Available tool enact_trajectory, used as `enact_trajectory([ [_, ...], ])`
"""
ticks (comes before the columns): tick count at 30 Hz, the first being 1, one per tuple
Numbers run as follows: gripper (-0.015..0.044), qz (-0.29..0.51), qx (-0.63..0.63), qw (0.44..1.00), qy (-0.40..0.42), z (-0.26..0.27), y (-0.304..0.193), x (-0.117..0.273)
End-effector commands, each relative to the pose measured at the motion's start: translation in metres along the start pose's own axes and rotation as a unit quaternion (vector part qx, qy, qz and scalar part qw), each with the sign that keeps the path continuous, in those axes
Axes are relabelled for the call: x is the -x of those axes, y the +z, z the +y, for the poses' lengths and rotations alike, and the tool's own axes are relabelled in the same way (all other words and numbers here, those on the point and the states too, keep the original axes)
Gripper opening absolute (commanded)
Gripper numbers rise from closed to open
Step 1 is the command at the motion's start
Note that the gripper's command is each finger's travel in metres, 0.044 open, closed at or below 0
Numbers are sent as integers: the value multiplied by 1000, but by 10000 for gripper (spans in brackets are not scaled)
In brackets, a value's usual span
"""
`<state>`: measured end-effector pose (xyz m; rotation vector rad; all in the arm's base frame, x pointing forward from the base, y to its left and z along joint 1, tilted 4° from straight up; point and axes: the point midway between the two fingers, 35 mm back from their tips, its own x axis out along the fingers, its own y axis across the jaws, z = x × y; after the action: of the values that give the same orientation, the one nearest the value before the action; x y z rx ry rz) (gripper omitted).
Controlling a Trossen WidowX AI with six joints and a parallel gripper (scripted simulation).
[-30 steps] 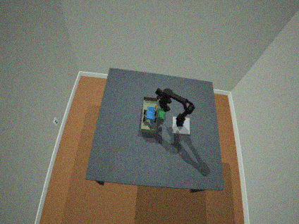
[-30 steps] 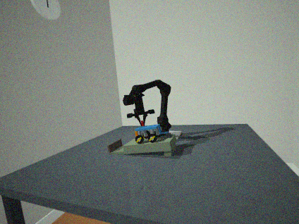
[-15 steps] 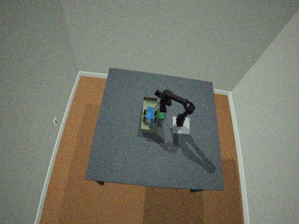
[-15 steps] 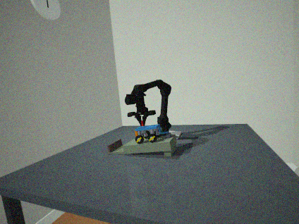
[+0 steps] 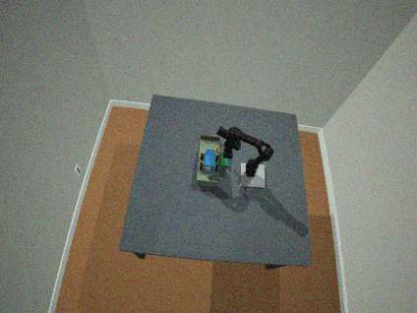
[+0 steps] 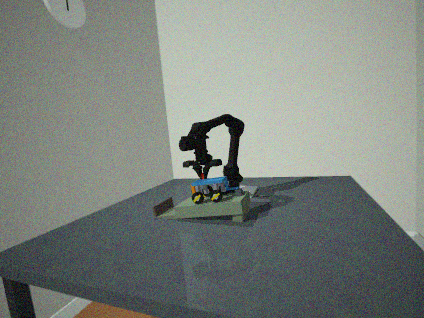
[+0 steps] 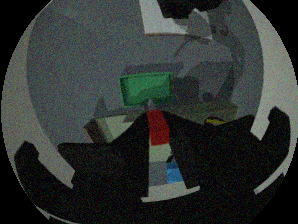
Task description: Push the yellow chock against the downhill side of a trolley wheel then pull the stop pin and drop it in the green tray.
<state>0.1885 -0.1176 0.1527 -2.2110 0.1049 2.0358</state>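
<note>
My gripper (image 5: pixel 228 155) (image 6: pixel 202 177) (image 7: pixel 153 115) is shut on the red-headed stop pin (image 6: pixel 202 175) (image 7: pixel 159 131). It is above the green tray (image 5: pixel 225 161) (image 7: pixel 147 89), beside the ramp. The blue trolley (image 5: pixel 209 157) (image 6: pixel 212 182) (image 7: pixel 175 174) stands on the pale green ramp (image 5: pixel 208 181) (image 6: pixel 210 210) (image 7: pixel 116 124). The chock's orange handle (image 5: pixel 217 151) (image 6: pixel 193 190) shows at the trolley's downhill end, on the tray side. Its rubber base is hidden, and I cannot tell whether it touches the wheel. The pin's lower part is hard to make out.
A brown end board (image 5: pixel 209 138) (image 6: pixel 163 206) (image 7: pixel 92 131) stands at the ramp's low end. The arm's pale base plate (image 5: pixel 258 181) (image 7: pixel 155 22) is on the other side of the tray from the ramp. All stand on the dark grey table (image 5: pixel 172 221) (image 6: pixel 300 240).
</note>
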Motion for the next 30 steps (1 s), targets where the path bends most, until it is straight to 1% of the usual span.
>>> enact_trajectory([
  [1, 0, -3, -12, 1000, 3, 1, 8, -8],
  [6, 0, -4, -12, 1000, 10, 1, 9, -9],
  [12, 0, -5, -12, 998, 69, 5, 8, -24],
  [15, 0, -3, -12, 996, 85, 9, 8, -34],
  [27, 0, -3, -12, 996, 91, 28, 9, -69],
  [30, 0, -3, -12, 996, 91, 30, 9, -72],
])
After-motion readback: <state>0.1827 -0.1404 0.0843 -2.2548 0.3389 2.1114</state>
